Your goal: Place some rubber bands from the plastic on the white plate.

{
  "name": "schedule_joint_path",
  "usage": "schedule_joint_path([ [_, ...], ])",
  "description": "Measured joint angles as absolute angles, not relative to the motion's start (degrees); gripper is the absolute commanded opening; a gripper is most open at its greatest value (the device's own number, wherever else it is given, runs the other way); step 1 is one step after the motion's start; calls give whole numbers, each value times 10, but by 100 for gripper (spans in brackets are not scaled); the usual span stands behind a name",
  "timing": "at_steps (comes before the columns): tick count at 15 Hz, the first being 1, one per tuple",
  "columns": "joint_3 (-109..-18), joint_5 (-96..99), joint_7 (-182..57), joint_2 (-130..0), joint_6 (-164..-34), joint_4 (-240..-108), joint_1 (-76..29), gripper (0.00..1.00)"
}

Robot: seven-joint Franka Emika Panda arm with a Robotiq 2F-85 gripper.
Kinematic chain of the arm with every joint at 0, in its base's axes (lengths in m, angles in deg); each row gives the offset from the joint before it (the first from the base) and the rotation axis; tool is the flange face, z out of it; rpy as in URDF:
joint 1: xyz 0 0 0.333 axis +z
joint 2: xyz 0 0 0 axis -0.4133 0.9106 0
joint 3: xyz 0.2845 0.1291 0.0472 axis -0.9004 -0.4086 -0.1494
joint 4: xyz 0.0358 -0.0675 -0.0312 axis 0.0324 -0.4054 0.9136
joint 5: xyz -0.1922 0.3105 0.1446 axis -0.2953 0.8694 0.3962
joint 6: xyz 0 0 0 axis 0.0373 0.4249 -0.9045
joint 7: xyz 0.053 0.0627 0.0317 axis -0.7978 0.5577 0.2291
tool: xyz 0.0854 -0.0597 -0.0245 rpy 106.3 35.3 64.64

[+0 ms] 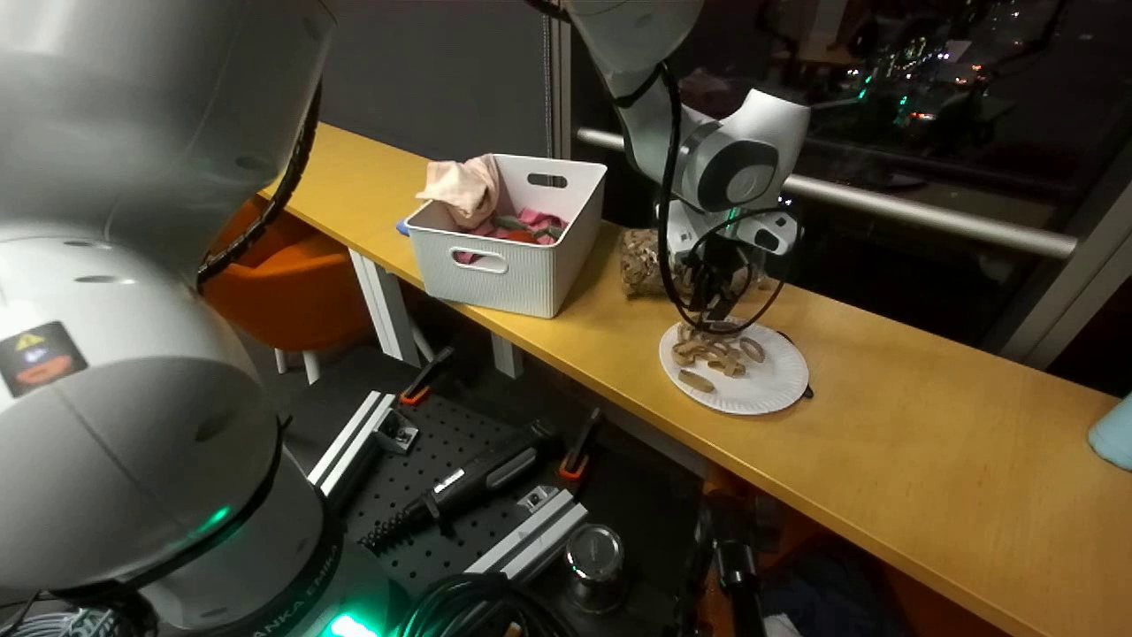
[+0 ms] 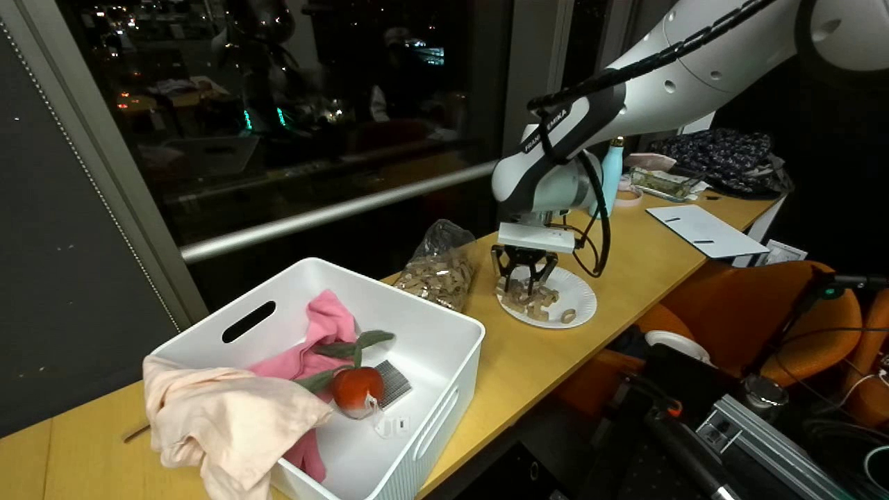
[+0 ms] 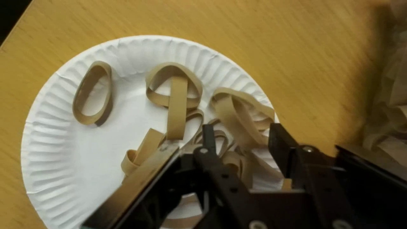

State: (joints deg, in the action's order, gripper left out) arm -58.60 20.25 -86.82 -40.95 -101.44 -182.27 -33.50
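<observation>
Gripper (image 3: 242,134) low over the white plate (image 3: 89,165), its two fingers (image 3: 281,136) parted by a moderate gap. Tan rubber bands (image 3: 178,109) show between and around them in the wrist view; none appears pinched, though whether a loop touches or clings to a finger cannot be told. The plate, round with a fluted rim, lies flat on the wooden table (image 1: 937,425). Most of the visible bands form a loose heap on the half nearer the plastic bag (image 2: 441,278), where one loop lies partly on the rim; a separate band (image 3: 82,95) rests on its edge, away from the heap. The bag, visible in both exterior views, stands just beside the plate with a strip of table between, and contains many more bands; whether its mouth gapes cannot be made out. A white bin (image 1: 508,296), near the bag, has no evident part in the task.

Stage of the task: the transfer is judged to be largely, perhaps wholly, achieved, since several bands lie on the plate and the task asks only for "some". What remains is probably to lift the fingers away from the heap and withdraw without dragging a loop along; the one at the rim seems the likeliest to be pulled off. Fetching more from the bag is also possible, as no count is prescribed.
</observation>
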Motion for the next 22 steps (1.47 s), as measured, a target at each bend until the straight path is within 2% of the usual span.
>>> schedule_joint_path([
  [2,-584,202,-868,-410,-1014,-1825,-335,96],
  [4,-582,202,-868,-411,-1014,-1825,-335,100],
  [12,-591,252,-782,-448,-988,-1802,-396,100],
  [17,-611,316,-745,-443,-892,-1698,-449,100],
  [22,-629,326,-766,-391,-868,-1594,-426,100],
])
